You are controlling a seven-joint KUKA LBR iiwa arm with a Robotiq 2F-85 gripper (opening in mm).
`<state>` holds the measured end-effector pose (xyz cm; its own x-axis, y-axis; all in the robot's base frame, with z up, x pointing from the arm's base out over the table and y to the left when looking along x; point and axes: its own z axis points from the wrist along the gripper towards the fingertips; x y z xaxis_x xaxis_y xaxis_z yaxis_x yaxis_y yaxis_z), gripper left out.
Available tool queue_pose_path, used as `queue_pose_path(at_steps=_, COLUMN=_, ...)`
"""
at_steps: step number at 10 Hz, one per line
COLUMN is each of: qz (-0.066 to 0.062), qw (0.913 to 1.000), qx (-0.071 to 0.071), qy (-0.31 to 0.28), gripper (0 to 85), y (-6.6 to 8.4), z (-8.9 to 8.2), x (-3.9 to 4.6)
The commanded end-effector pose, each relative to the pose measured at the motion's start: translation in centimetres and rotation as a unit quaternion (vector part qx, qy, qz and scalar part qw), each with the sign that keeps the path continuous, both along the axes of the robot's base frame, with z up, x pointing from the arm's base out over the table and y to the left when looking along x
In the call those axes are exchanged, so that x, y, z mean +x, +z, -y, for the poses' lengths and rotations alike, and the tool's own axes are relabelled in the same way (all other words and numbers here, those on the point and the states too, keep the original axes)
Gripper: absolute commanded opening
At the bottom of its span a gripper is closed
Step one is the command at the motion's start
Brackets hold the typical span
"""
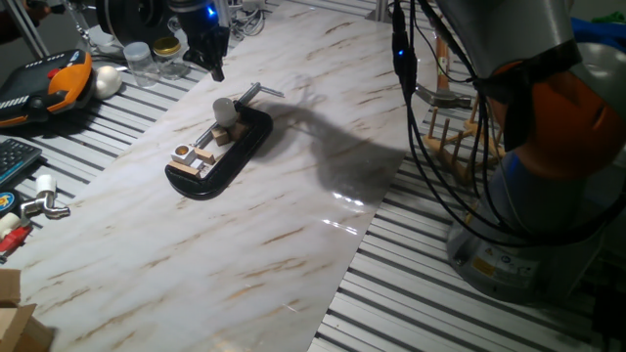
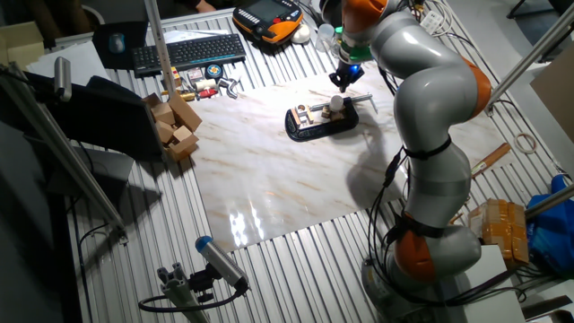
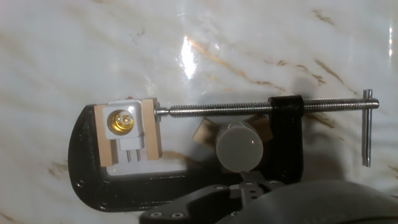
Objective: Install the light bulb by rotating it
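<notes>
While the marbled surface (image 1: 293,244) is seen to carry the socket and bulb, a black C-clamp (image 1: 235,161) lies flat on it as the landmark. Inside the clamp frame, a white socket (image 3: 126,124) is held between wooden blocks (image 3: 152,130) by the screw. The light bulb (image 1: 225,110) stands beside the clamp screw, untouched. The tool (image 1: 207,47) hangs above the clamp; whether its fingers are parted cannot be told.

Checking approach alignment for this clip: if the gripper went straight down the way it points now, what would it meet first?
Probably the light bulb, sitting just ahead of the gripper beside the black clamp; depth is unclear.
</notes>
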<state>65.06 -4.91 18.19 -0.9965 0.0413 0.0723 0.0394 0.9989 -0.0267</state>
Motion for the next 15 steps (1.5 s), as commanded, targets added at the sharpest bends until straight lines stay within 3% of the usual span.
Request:
queue_pose_path(at_steps=1, qz=0.002, qw=1.0000, qx=-0.001, qy=-0.001, gripper=0.0, y=0.02, z=-0.03, x=0.03)
queue_pose_path(at_steps=7, qz=0.011, qw=0.9999, qx=-0.011, qy=-0.002, gripper=0.0, y=-0.05, z=0.23, x=0.05)
queue_pose_path(at_steps=10, qz=0.012, qw=0.9999, qx=-0.002, qy=-0.002, gripper=0.0, y=0.00, z=-0.11, x=0.15)
queue_pose_path(at_steps=12, qz=0.014, qw=0.9999, qx=-0.004, qy=-0.002, gripper=0.0, y=-0.32, z=-0.27, x=0.12)
queue_pose_path(at_steps=15, qz=0.016, qw=0.9998, qx=0.005, qy=-0.007, gripper=0.0, y=-0.35, z=-0.64, x=-0.32)
